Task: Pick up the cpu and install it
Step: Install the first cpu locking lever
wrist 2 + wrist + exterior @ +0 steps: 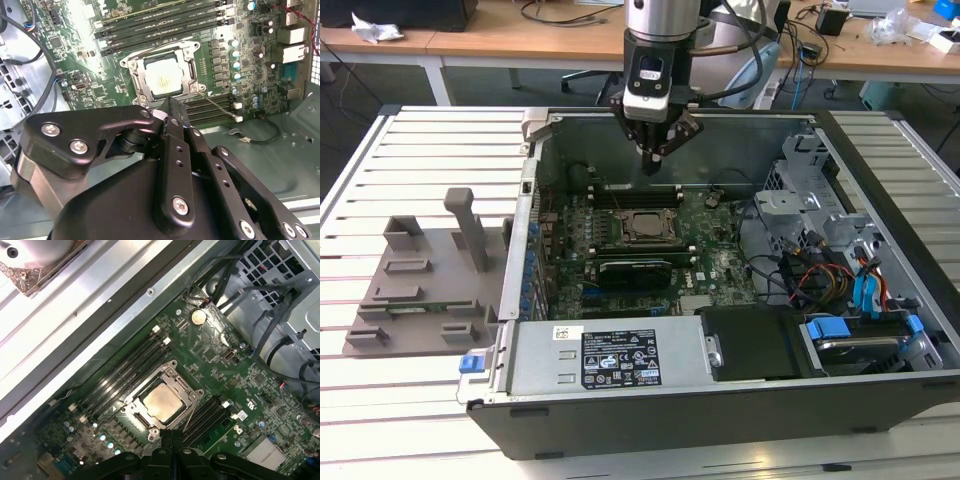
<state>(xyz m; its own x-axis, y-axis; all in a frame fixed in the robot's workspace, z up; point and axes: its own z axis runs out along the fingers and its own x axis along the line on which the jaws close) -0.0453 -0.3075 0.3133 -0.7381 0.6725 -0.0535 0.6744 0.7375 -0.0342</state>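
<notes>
The cpu (642, 226) is a flat silver square lying in the black socket frame (616, 240) on the green motherboard inside the open computer case. Both wrist views look down on the cpu (164, 75) (162, 402) seated flat in its socket. My gripper (656, 152) hangs above the case's far side, higher than the socket and a little behind it in the exterior view. Its black fingers are pressed together with nothing between them, which the gripper (170, 436) (168, 107) shows in both wrist views.
A grey plastic tray (420, 280) with upright holders lies on the slatted table at the exterior view's left. Memory slots (127, 371) flank the socket. Drive cages, cables (820, 275) and blue latches crowd the case at the exterior view's right. A silver-grey power supply (620, 358) runs along the front.
</notes>
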